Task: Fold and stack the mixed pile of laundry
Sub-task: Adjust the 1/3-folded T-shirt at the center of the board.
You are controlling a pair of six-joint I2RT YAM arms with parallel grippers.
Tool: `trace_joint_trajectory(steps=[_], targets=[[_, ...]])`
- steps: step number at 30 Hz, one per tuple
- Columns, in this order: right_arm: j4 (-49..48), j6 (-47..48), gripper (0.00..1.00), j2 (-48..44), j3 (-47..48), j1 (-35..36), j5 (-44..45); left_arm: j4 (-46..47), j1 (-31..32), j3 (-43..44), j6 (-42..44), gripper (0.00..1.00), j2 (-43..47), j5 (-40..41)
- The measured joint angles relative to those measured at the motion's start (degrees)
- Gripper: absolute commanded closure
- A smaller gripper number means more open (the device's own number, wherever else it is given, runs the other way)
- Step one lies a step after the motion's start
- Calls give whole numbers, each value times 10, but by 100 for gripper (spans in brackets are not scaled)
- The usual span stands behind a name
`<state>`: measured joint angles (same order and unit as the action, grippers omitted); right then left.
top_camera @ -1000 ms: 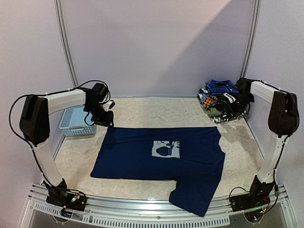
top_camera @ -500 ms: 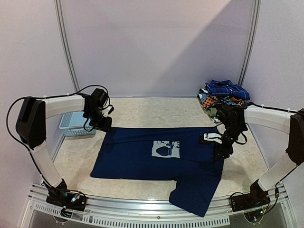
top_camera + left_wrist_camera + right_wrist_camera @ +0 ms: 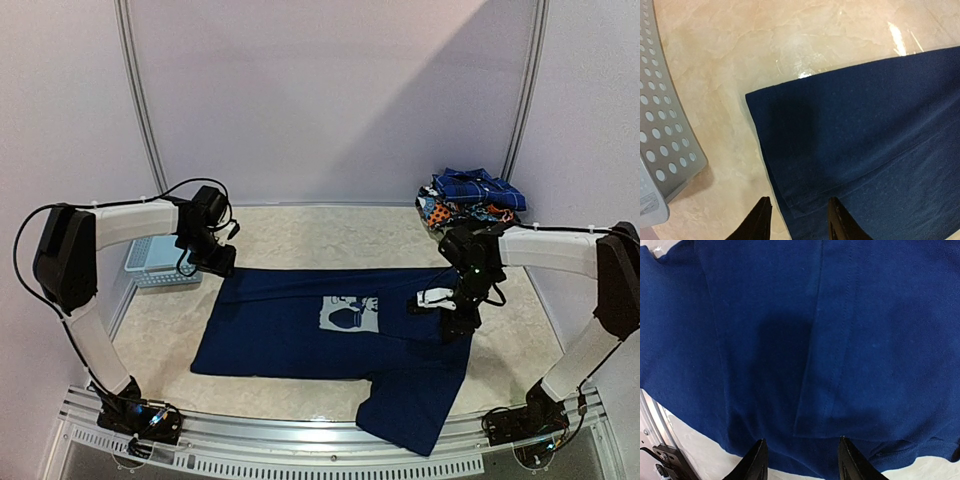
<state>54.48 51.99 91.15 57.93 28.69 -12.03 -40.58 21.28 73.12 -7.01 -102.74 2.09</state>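
Note:
A navy T-shirt (image 3: pixel 290 335) with a pale chest print (image 3: pixel 350 313) lies mid-table with its far side folded in, one sleeve hanging over the near edge. The rest of the mixed laundry pile (image 3: pixel 470 205), with a blue plaid shirt on top, sits at the back right. My left gripper (image 3: pixel 215 262) hovers open over the shirt's far-left corner; in the left wrist view the hem corner (image 3: pixel 790 200) lies between the left gripper's (image 3: pixel 797 220) spread fingers. My right gripper (image 3: pixel 455 322) is open over the shirt's right side, and the right gripper's (image 3: pixel 802 460) fingers straddle a seam edge (image 3: pixel 815 390).
A light-blue slotted basket (image 3: pixel 155 262) stands at the left, just beside the left gripper, and its perforated wall (image 3: pixel 665 125) fills the left of the wrist view. A metal rail (image 3: pixel 320 445) runs along the near table edge. Bare marble tabletop (image 3: pixel 320 235) lies behind the shirt.
The right arm has swung from the pile at the back right down and left onto the shirt's right side. The left gripper has shifted slightly at the shirt's corner.

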Motion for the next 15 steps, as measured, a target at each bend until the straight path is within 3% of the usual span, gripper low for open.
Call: trace_joint_trajectory(steps=[11, 15], targets=[[-13, 13, 58, 14, -26, 28, 41, 0, 0, 0, 2, 60, 0, 2], [-25, 12, 65, 24, -36, 29, 62, 0, 0, 0, 2, 60, 0, 3]])
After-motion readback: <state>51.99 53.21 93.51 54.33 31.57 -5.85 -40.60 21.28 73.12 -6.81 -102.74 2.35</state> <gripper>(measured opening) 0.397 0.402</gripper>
